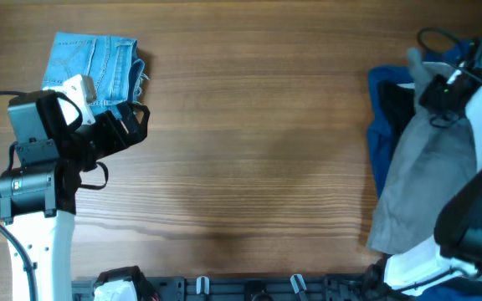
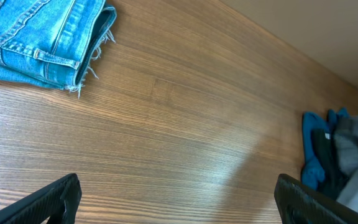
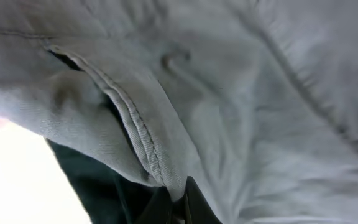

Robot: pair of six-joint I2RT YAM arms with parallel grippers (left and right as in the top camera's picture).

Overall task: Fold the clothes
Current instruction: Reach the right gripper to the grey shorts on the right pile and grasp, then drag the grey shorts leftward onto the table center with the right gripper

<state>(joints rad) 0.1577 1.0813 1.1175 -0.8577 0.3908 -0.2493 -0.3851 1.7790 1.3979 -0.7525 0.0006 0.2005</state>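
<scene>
No writing, label, brand, number or sign can be read in any view. There is none legible on the folded denim shorts point(image 1: 99, 58), the grey garment point(image 1: 421, 176), the blue cloth point(image 1: 382, 125) or the wooden desk point(image 1: 249, 150).

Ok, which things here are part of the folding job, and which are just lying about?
Job: folded jeans; grey garment; blue garment; black garment; left gripper; right gripper.
Lying about: black rail along the table's near edge; cable.
</scene>
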